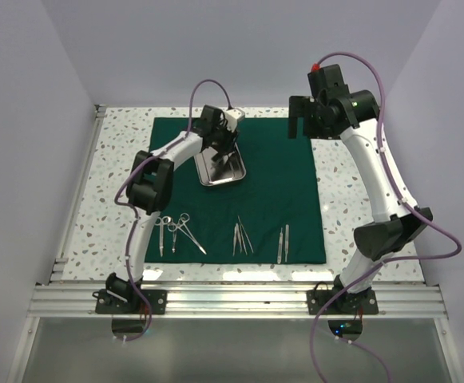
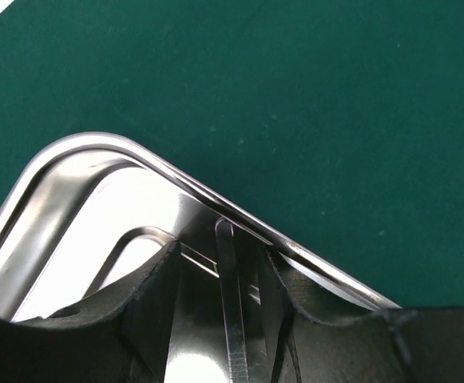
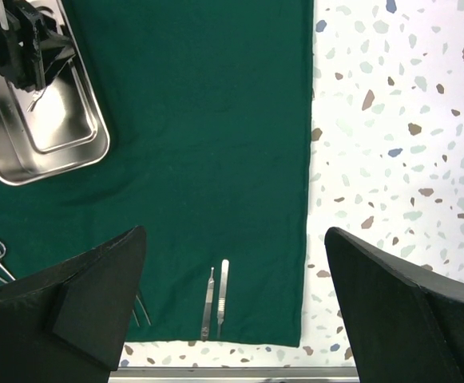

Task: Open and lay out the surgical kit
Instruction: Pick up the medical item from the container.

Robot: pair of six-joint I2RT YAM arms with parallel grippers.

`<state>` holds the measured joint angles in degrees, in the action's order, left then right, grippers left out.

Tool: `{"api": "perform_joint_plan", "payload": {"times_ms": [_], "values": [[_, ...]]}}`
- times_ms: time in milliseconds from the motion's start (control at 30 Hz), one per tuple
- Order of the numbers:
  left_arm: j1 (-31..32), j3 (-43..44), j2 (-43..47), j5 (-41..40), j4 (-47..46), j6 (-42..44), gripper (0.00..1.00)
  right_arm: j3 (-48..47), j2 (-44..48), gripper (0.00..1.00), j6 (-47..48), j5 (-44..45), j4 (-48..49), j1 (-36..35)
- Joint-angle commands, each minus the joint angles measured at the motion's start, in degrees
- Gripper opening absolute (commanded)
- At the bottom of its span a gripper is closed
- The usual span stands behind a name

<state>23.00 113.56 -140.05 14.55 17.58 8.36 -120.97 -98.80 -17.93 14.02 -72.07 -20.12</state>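
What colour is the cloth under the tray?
The cloth is dark green, clearest in the right wrist view.

Both arms had white tubular links between bulky black joint housings. A purple cable [image 1: 208, 83] looped off the left arm [image 1: 138, 239]; another ran along the right arm [image 1: 373, 171], which carried a red cap [image 1: 317, 67] and a green light [image 1: 351, 102]. Black base plates [image 1: 132, 302] sat near. The right gripper [image 3: 233, 233] had matte black wedge fingers [image 3: 88, 303].

Top view high, from behind, downward; left wrist close over steel tray [image 2: 96, 142]; right wrist far above cloth's right edge.
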Motion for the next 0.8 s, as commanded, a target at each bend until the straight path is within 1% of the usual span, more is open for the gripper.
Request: {"api": "perform_joint_plan", "payload": {"times_ms": [0,67,133,200,333,467,667,767], "values": [[0.29,-2.99,-2.68,3.3,7.55,2.27,0.47,-1.82,-0.34,0.99,0.27,-0.05,-0.7,0.26],[0.29,-2.38,-2.95,3.21,8.6,2.8,0.44,-1.9,-0.34,0.99,0.18,-0.05,-0.7,0.34],[0.29,-4.64,-2.43,2.34,8.61,4.03,0.42,-1.99,-0.34,0.99,0.18,-0.05,-0.79,0.43],[0.29,-4.57,-2.25,2.77,8.87,4.21,0.41,-1.82,-0.16,0.99,0.36,-0.05,-0.79,0.34],[0.99,-0.81,-4.52,-0.12,11.15,4.03,0.41,-1.11,0.1,0.99,0.18,-0.57,-0.79,0.26],[1.34,-0.26,-6.73,-1.36,12.3,2.54,0.36,-0.59,1.16,0.99,-0.08,-0.49,-1.05,0.43],[4.33,-0.71,-7.78,-5.66,13.09,2.54,0.31,0.03,3.26,0.99,-0.17,0.04,-2.11,0.52],[4.24,1.05,-8.66,-7.77,15.37,1.84,0.28,0.73,3.97,0.99,-0.26,-0.05,-2.37,0.69]]}}
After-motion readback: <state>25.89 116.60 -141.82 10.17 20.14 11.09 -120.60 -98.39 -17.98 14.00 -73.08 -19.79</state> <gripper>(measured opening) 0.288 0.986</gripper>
